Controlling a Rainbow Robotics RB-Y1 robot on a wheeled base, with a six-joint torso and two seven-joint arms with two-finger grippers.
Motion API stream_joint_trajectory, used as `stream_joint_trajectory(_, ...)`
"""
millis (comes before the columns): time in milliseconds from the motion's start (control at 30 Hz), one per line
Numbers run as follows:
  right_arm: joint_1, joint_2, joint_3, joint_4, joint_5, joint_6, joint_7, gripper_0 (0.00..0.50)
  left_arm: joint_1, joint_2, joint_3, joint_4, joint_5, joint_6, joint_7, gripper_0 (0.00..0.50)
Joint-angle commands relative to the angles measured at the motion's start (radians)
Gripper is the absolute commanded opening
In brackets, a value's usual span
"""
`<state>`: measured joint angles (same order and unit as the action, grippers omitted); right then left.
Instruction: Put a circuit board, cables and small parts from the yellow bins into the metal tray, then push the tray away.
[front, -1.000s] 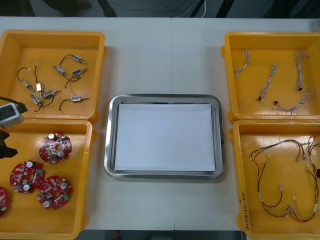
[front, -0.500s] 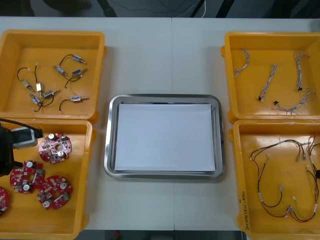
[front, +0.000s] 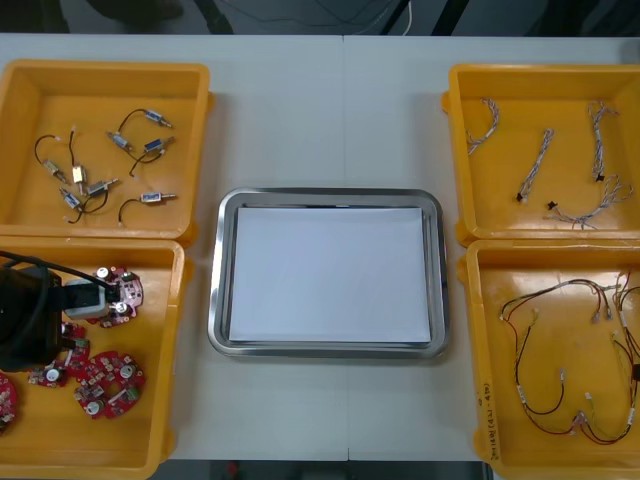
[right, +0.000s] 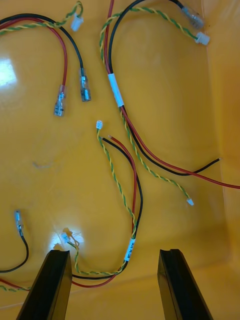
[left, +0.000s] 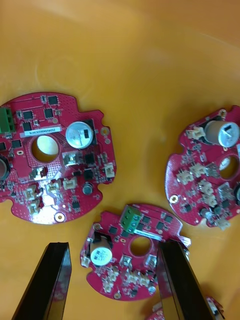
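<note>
My left arm (front: 28, 322) hangs over the near-left yellow bin (front: 165, 400), above several round red circuit boards. The left gripper (left: 114, 280) is open, its fingers (left: 50, 282) standing either side of one board (left: 132, 255) just below them. That board lies close to another at its lower edge. Two more boards (left: 50, 165) (left: 212, 172) lie farther out on the bin floor. The right gripper (right: 115, 285) is open over red, black and yellow-green cables (right: 127, 165) on a bin floor, holding nothing. The metal tray (front: 325, 197), white inside, sits at the table's middle.
The far-left bin (front: 190, 100) holds small metal parts with black wires (front: 100, 165). Twisted cables (front: 545, 150) lie in the far-right bin. Red and black cables (front: 560, 360) lie in the near-right bin. Bare table surrounds the tray.
The left arm has moved from the left edge rightward and farther over the near-left bin, now covering part of the boards. Nothing else has moved, except the right gripper, slightly toward the near side.
</note>
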<state>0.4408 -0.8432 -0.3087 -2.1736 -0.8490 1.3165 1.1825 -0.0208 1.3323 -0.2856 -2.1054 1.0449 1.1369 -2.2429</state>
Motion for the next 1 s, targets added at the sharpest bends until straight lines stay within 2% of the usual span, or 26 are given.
stream_joint_trajectory(33, 0.026, -0.037, 0.040, 0.035, -0.009, -0.048, 0.042, 0.500, -0.093, 0.045, -0.086, 0.044, -0.025, -0.048, -0.132, 0.500)
stream_joint_trajectory(233, 0.026, -0.037, 0.076, 0.078, -0.013, -0.091, 0.046, 0.500, -0.137, 0.051, -0.155, 0.076, -0.048, -0.075, -0.149, 0.500)
stream_joint_trajectory(500, 0.026, -0.048, 0.114, 0.140, -0.015, -0.123, 0.062, 0.500, -0.139, 0.099, -0.222, 0.077, -0.048, -0.148, -0.149, 0.500)
stream_joint_trajectory(767, 0.029, -0.066, 0.169, 0.187, -0.022, -0.200, 0.052, 0.500, -0.137, 0.108, -0.234, 0.088, -0.045, -0.154, -0.150, 0.500)
stream_joint_trajectory(1000, 0.027, -0.080, 0.192, 0.195, -0.025, -0.178, 0.049, 0.500, -0.139, 0.100, -0.248, 0.102, -0.046, -0.171, -0.149, 0.500)
